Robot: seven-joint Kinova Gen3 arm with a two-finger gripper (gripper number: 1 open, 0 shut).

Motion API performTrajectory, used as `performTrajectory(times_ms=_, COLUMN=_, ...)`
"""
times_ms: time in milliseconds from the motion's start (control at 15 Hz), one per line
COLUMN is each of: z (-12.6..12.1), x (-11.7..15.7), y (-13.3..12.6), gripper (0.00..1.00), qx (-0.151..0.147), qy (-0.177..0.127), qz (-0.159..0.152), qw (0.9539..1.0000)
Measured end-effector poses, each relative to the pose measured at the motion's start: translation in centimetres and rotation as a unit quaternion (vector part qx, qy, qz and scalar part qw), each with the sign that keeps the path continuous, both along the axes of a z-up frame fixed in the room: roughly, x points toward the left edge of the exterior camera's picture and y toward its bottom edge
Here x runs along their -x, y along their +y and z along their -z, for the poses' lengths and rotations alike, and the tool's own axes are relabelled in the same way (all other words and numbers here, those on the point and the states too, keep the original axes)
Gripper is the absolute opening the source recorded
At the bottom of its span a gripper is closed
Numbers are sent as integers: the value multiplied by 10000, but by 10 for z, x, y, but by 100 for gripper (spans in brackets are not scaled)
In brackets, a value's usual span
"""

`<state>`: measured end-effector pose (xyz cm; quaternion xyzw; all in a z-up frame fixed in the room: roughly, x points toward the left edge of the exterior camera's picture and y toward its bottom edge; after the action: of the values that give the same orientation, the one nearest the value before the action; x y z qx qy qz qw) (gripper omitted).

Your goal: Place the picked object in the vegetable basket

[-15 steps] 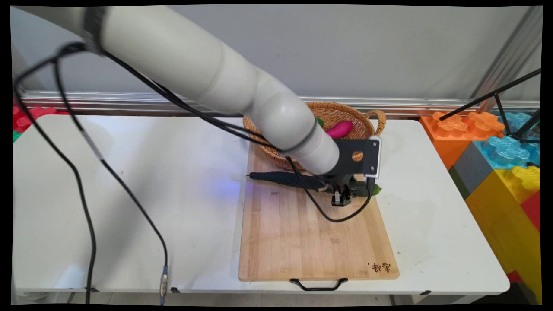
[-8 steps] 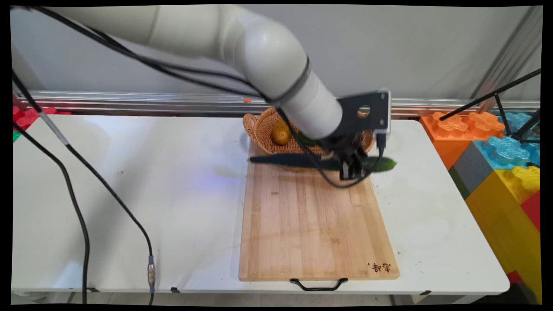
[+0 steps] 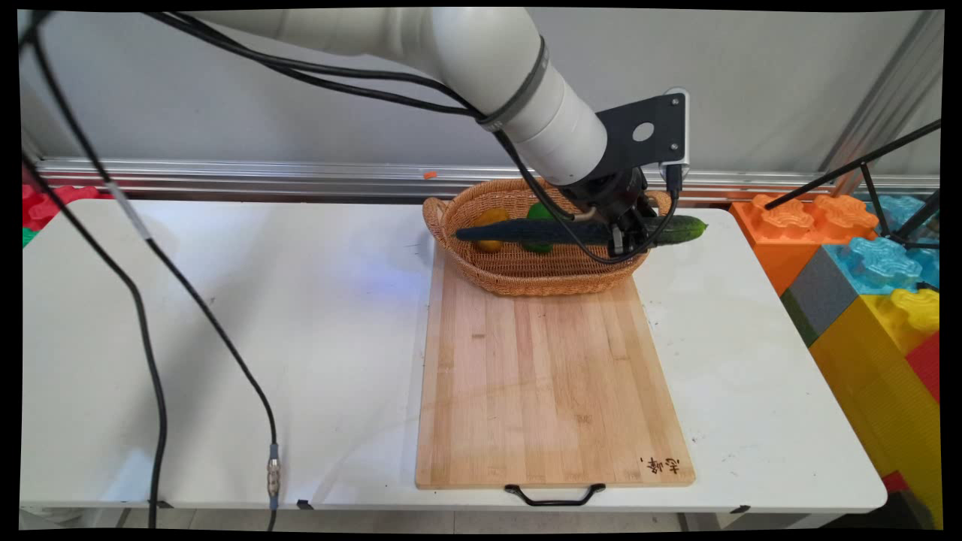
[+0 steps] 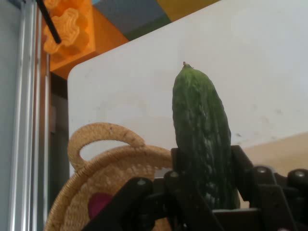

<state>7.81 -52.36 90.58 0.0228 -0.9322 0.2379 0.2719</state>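
Note:
My gripper (image 3: 626, 234) is shut on a long dark green cucumber (image 3: 526, 231), held level in the air across a wicker basket (image 3: 526, 278). The cucumber's right tip sticks out past the basket's right handle. In the hand view the cucumber (image 4: 202, 139) rises between my fingers (image 4: 243, 166), with the basket's handle (image 4: 103, 137) below left. Inside the basket lie a yellow fruit (image 3: 487, 222), a green fruit (image 3: 538, 213) and a pink thing (image 4: 98, 204). The basket rests on the far end of a wooden cutting board (image 3: 549, 391).
Large coloured toy blocks (image 3: 864, 255) stand off the table's right end, with a black tripod leg (image 3: 849, 169) above them. Black cables (image 3: 150, 300) hang over the table's left half. A metal rail (image 3: 225, 176) runs along the wall behind.
The gripper has lifted the cucumber off the cutting board and carried it up and back, from in front of the basket to above it.

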Motion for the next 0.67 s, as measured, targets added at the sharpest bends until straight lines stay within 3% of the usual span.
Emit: performTrajectory(times_ms=667, z=71, x=-5, y=-58, gripper=0, qx=-97, qy=262, qz=-489, qw=9984)
